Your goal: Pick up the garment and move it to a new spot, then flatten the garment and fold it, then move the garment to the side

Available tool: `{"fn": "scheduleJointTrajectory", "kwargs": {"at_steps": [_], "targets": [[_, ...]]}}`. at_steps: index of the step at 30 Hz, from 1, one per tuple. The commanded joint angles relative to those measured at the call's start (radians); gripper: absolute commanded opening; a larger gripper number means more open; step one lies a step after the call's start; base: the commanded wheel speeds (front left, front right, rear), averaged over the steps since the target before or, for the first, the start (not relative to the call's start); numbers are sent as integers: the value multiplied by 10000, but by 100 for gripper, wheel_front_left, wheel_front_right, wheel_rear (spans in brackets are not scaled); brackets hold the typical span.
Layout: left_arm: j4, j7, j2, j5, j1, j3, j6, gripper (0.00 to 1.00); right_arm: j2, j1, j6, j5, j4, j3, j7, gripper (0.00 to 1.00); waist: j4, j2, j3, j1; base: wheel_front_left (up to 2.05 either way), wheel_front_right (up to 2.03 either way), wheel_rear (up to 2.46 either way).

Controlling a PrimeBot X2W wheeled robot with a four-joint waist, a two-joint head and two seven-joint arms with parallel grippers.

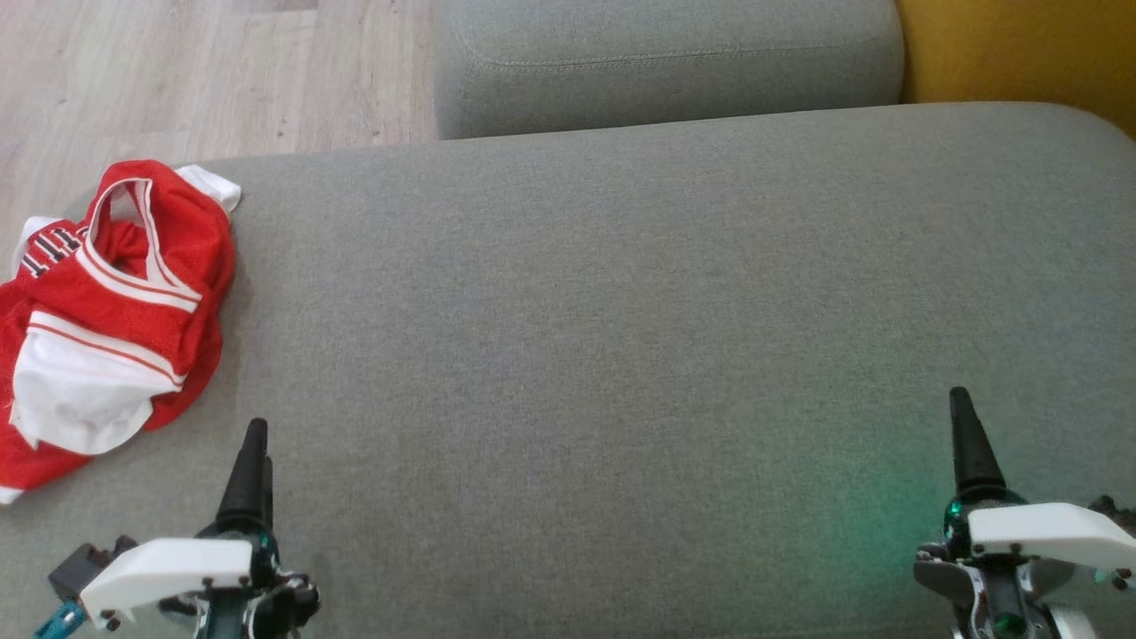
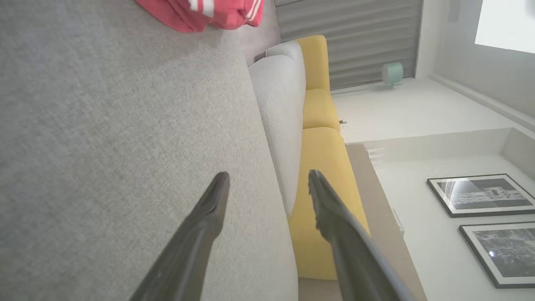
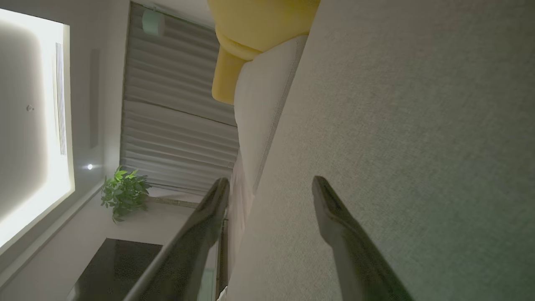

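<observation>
1 garment (image 1: 115, 311) lying mid-left. 2 end effectors sitting along bottom edge: left end effector (image 1: 257, 435), right end effector (image 1: 960, 399). 2 grey cushions: near cushion (image 1: 621, 311), far cushion (image 1: 666, 62). 2 framed pics (image 2: 480, 194) hanging lower right, left wrist view. 1 plant (image 3: 123, 192).

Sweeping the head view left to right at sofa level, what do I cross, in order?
Red and white garment crumpled at the seat's left edge → left pincer, open → bare stretch of the gray seat cushion → right pincer, open.
</observation>
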Motion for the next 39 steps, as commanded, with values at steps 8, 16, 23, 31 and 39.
{"fn": "scheduleJointTrajectory", "kwargs": {"at_steps": [8, 16, 23, 31, 39], "targets": [[-477, -275, 158, 1291, -360, -118, 143, 100, -287, -726, -2, -1547, -455, 389, -344, 100, 11, 0, -23, 0, 0, 0, 0], [-487, -509, 316, 2682, -314, -328, 309, 100, -424, -924, -3, -2859, -404, 769, -580, 100, 25, 0, -68, 0, 0, 0, 0], [-609, -742, 500, 4021, -277, -499, 481, 100, -515, -1131, -3, -4093, -276, 1057, -816, 100, 69, 0, -90, 0, 0, 0, 0], [-723, -976, 537, 5091, -221, -595, 506, 100, -568, -1249, -4, -5246, -131, 1306, -1052, 100, 95, 0, -94, 0, 0, 0, 0], [-718, -1210, 599, 6132, -202, -671, 481, 100, -591, -1339, -4, -6370, -45, 1512, -1288, 100, 72, 0, -61, 0, 0, 0, 0]]}}
